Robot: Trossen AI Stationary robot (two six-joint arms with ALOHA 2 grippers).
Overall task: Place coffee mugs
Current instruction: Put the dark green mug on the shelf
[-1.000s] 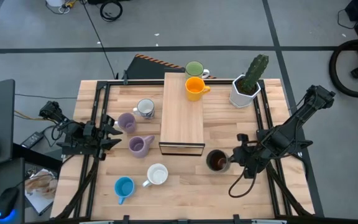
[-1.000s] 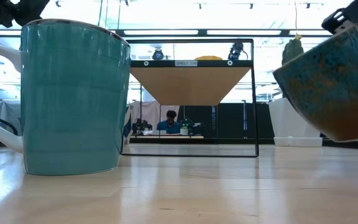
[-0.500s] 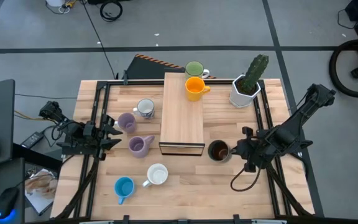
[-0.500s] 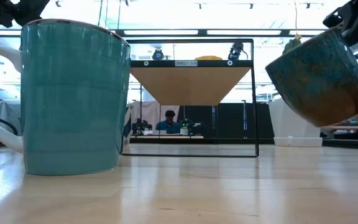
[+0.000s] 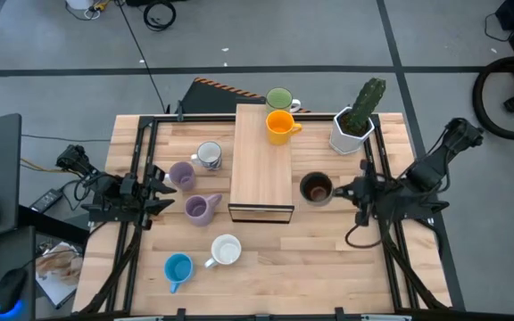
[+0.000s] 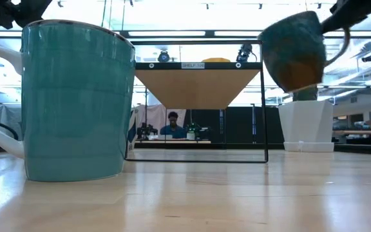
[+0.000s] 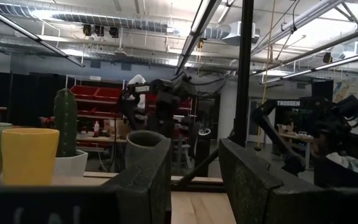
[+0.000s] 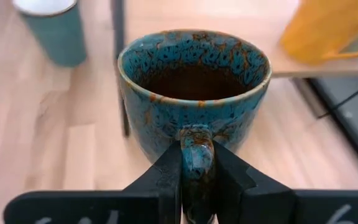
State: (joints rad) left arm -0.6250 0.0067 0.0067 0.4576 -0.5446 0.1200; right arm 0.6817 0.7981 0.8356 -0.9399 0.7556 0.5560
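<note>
Brown mug [image 8: 194, 93] — empty, gripper-held [image 8: 197, 180]

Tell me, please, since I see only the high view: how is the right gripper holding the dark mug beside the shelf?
Observer: The right gripper is shut on the handle of the dark brown mug; its fingers pinch the handle from both sides.
Operator: Thank you. Is the mug resting on the table?
Observer: No. In the low view it hangs clear above the table, tilted, near the height of the shelf top.
Operator: And is the left gripper carrying anything?
Observer: No. The left gripper waits at the table's left side with its fingers apart and nothing between them.
</note>
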